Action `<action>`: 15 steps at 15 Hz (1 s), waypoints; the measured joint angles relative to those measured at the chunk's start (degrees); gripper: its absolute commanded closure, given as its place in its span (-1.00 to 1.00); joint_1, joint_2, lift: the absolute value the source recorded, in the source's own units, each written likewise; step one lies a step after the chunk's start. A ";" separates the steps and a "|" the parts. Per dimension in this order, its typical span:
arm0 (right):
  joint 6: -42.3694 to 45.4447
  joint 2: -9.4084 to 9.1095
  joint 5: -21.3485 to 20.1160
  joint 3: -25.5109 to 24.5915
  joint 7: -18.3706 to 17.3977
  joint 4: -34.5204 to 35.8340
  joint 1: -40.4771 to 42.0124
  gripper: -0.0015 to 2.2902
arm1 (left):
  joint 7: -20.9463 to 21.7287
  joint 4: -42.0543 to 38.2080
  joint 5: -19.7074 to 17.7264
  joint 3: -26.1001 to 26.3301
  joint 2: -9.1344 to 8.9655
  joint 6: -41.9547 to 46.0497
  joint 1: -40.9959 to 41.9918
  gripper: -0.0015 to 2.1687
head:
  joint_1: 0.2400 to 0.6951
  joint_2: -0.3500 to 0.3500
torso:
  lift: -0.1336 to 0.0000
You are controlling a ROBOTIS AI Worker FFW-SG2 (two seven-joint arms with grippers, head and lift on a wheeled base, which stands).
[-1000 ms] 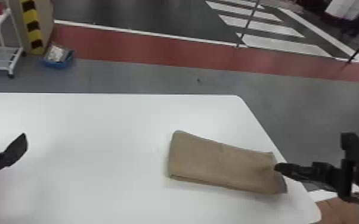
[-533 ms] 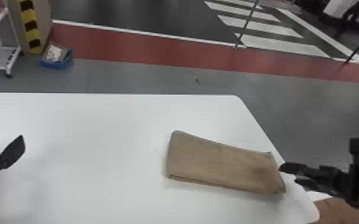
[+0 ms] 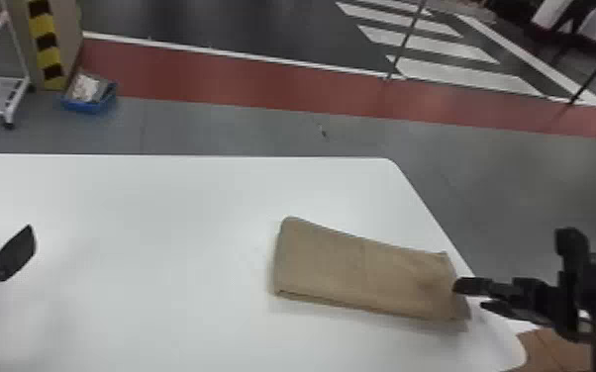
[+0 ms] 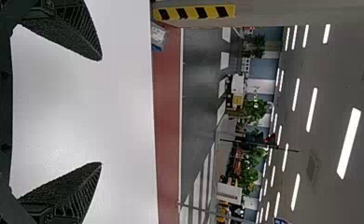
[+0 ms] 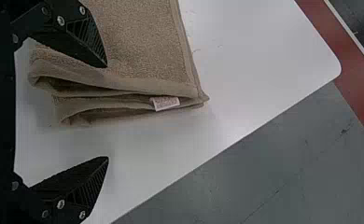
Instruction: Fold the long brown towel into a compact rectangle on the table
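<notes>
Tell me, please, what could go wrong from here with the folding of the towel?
The open right gripper is at the end of the towel, where layers gape apart; closing there might catch only some of them and loosen the fold. That end also lies close to the edge of the table, so a push outward could make it hang over.

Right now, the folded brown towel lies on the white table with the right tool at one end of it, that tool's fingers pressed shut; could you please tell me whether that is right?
Not quite: the right tool has its fingers spread wide open, as the right wrist view shows. The folded brown towel does lie on the white table, with that tool at one end.
</notes>
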State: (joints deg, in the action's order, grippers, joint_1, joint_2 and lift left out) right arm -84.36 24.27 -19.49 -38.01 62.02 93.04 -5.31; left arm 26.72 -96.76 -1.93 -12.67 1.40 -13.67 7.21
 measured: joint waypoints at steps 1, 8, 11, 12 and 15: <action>0.10 -0.09 -0.08 0.57 -0.34 -0.16 -0.17 -0.71 | 0.00 0.00 0.00 -0.04 0.00 0.00 0.02 -0.93 | 1.00 -1.00 | -0.85; 0.28 -0.95 -0.37 2.76 -0.90 -0.38 -0.57 0.22 | 0.03 -0.07 -0.05 -0.10 0.00 0.00 0.00 -0.93 | 1.00 -0.93 | -0.85; 0.06 -1.13 -0.04 2.20 -1.02 -0.56 -0.67 0.29 | 0.04 -0.02 -0.07 -0.16 0.00 0.00 -0.01 -0.93 | 1.00 -0.93 | -0.85; -0.22 -1.34 0.69 1.39 -0.94 -0.56 -0.85 0.29 | 0.08 -0.01 -0.07 -0.21 0.01 0.00 0.02 -0.93 | 1.00 -0.93 | -0.85; -2.38 -1.64 4.05 -2.41 -0.08 1.59 -1.15 0.29 | 0.09 -0.03 -0.01 -0.48 0.08 0.00 0.25 -0.93 | 1.00 -0.91 | -0.85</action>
State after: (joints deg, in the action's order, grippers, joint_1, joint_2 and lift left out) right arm -86.74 22.64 -15.44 -40.42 61.94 94.63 -6.46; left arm 26.81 -96.79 -1.94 -13.15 1.49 -13.67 7.47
